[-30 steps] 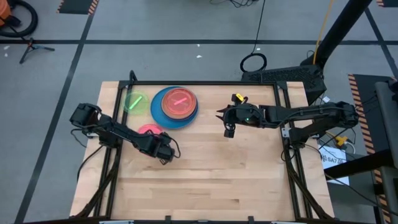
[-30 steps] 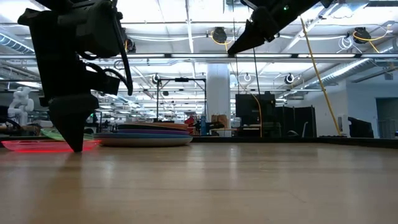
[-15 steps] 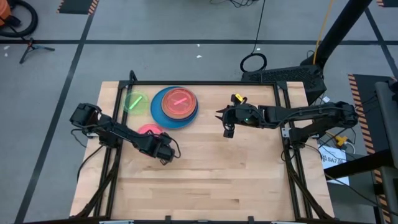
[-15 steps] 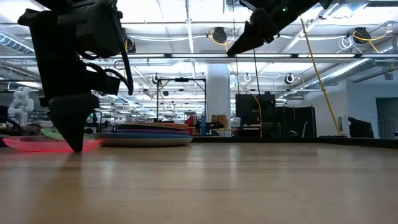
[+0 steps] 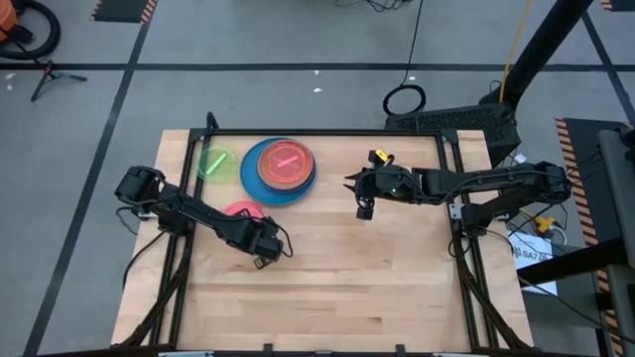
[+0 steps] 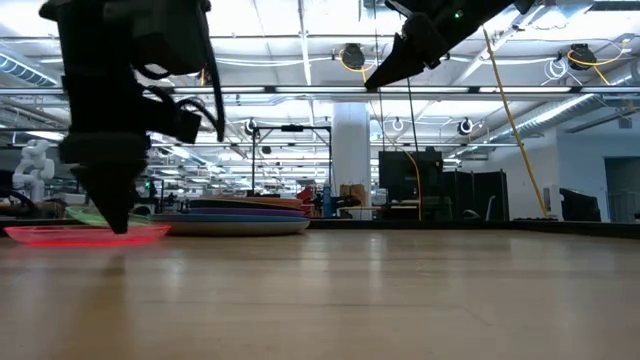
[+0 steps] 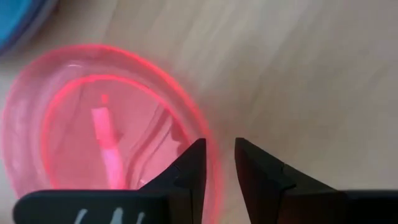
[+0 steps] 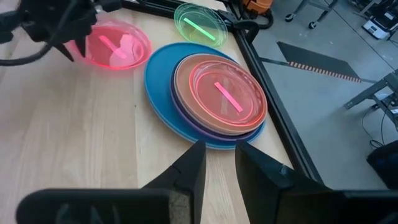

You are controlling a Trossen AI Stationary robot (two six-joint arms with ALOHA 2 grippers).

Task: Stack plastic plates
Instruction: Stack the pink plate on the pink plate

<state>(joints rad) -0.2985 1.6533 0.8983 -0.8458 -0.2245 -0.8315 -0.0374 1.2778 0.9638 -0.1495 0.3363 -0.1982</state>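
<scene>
stack sits at 12 o'clock on the table: big blue plate at the base, smaller plates on it, a translucent pink one on top. two left out: green plate at 9 o'clock of the stack, loose pink plate at 7 o'clock of it. left gripper low at that pink plate's rim, fingers a narrow gap apart, nothing clamped. right gripper hangs high at 3 o'clock of the stack, fingers slightly apart, empty. judgement: mostly done, two small plates to go.
</scene>
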